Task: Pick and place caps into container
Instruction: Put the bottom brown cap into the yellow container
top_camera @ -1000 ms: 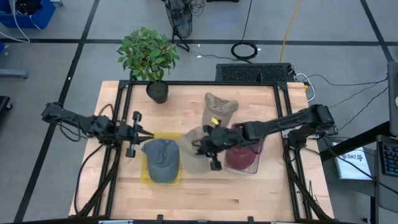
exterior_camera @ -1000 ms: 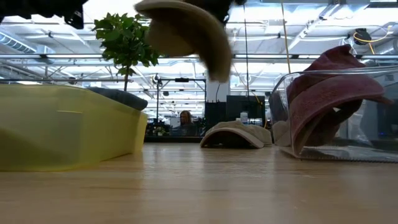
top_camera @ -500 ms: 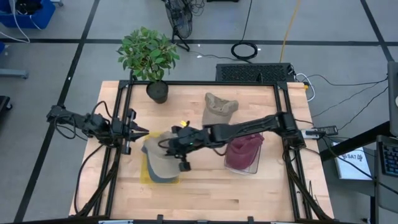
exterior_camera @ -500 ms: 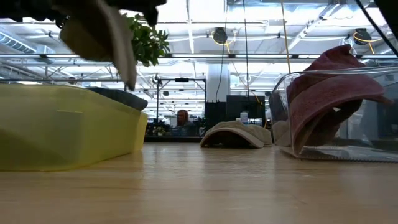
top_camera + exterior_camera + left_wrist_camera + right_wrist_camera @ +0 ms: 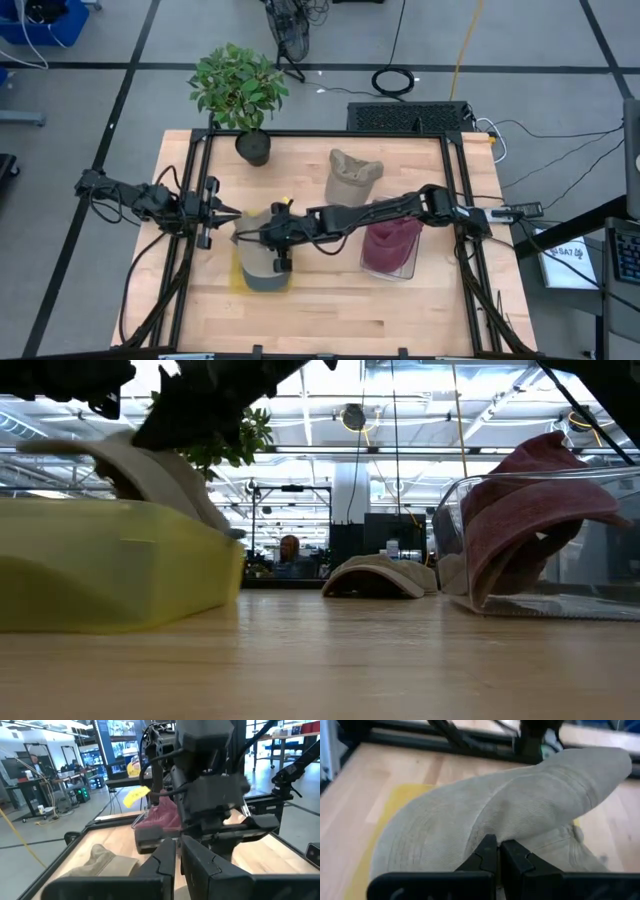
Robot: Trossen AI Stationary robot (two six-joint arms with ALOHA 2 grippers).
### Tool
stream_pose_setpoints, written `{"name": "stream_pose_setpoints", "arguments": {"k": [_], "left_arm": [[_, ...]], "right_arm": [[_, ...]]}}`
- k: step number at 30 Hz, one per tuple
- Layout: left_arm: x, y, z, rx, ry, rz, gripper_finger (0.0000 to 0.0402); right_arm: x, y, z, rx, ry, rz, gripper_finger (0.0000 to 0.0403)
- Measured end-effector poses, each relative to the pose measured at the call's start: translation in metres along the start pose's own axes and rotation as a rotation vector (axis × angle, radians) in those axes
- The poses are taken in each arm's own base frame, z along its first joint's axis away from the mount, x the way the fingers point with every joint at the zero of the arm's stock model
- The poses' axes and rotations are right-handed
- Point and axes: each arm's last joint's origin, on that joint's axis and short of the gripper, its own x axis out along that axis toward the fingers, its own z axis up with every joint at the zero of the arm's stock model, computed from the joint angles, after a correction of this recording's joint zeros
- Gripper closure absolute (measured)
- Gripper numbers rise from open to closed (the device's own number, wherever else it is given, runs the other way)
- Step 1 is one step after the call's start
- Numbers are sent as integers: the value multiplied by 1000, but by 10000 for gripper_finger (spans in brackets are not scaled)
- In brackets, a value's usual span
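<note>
Yellow container [image 5: 240, 283], table's left: placing step in hand. Right gripper [image 5: 272, 240] reached across, pinched on a khaki cap [image 5: 510, 815] over the bin; next, release. Left gripper [image 5: 228, 212] waited beside, clenched, empty. Second khaki cap [image 5: 352, 176] remained on the table.

Left-centre of table [image 5: 330, 310]: bin [image 5: 238, 280] with a cap [image 5: 262, 272] inside and a second cap [image 5: 258, 228] on top of it, pinched by the right gripper [image 5: 268, 237] reaching across from the right; left gripper [image 5: 236, 212] sits just left of the bin's far corner. Right of the bin, clear container [image 5: 398, 268] with a cap [image 5: 392, 240] in it; behind the gap between the two, one cap [image 5: 352, 176] lies on the bare table. Potted plant [image 5: 240, 90] at the far edge, left of centre.
</note>
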Motion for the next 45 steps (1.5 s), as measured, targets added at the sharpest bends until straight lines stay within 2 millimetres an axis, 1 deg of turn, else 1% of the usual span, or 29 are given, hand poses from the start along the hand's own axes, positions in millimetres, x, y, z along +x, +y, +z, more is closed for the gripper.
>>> {"name": "stream_pose_setpoints", "arguments": {"k": [3, 7, 14, 21, 24, 26, 30, 37, 45], "left_arm": [[0, 0, -1, 1, 7, 0, 364], [0, 0, -1, 0, 6, 0, 364], [0, 0, -1, -21, 9, -2, 364], [0, -1, -3, -37, 33, -13, 364], [0, -1, -3, -39, 33, -14, 364], [0, -1, -3, -39, 33, -13, 364], [0, -1, -3, -40, 33, -14, 364], [0, -1, -3, -59, 33, -15, 364], [0, -1, -3, -66, 31, -35, 364]], "right_arm": [[1, -1, -3, 0, 26, -3, 403], [0, 2, -1, -40, 9, 0, 403], [-21, 8, 17, -74, -64, 8, 403], [-38, 19, 22, -47, -44, 29, 403], [-39, 24, 19, -38, -9, 42, 403], [-38, 26, 15, -23, 28, 45, 403], [-28, 25, 8, -8, 51, 37, 403], [2, 18, -15, 31, 123, 23, 403], [25, 9, -35, 68, 184, 4, 403]]}}
